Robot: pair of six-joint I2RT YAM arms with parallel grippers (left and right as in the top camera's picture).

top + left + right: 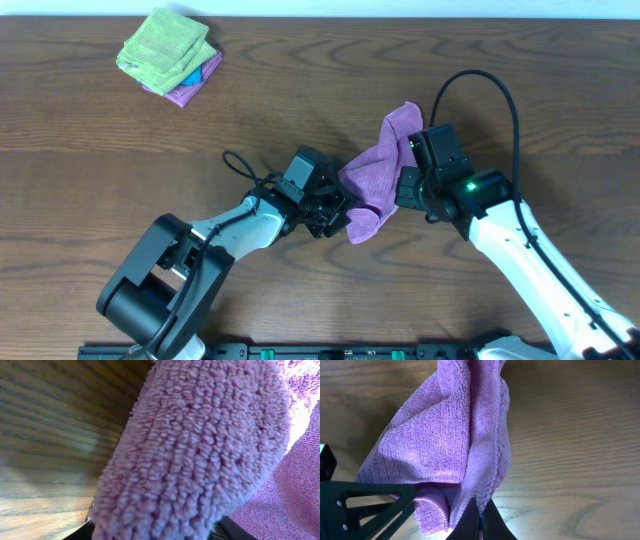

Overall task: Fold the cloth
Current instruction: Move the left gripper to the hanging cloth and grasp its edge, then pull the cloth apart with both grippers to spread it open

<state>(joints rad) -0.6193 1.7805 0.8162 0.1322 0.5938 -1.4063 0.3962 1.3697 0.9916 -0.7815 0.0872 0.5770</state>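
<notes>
Right claw (480, 522) has its dark tips together on a hem of the purple cloth (445, 445), which rises from them in a bunched, creased drape in the right wrist view. From overhead, this claw sits at the cloth's 3 o'clock side. Left claw (328, 212) presses against the cloth's 8 o'clock edge, with its fingers apart; the left wrist view is filled by a thick fuzzy fold of cloth just in front of the lens.

From overhead the cloth (375, 170) lies crumpled between the two claws, a little toward 3 o'clock from the middle of the wooden desk (300, 100), one end reaching toward 12 o'clock.

Well apart, at the desk's 10 o'clock corner, rests a stack of folded cloths (170, 55), with green on top, then blue and purple beneath.
</notes>
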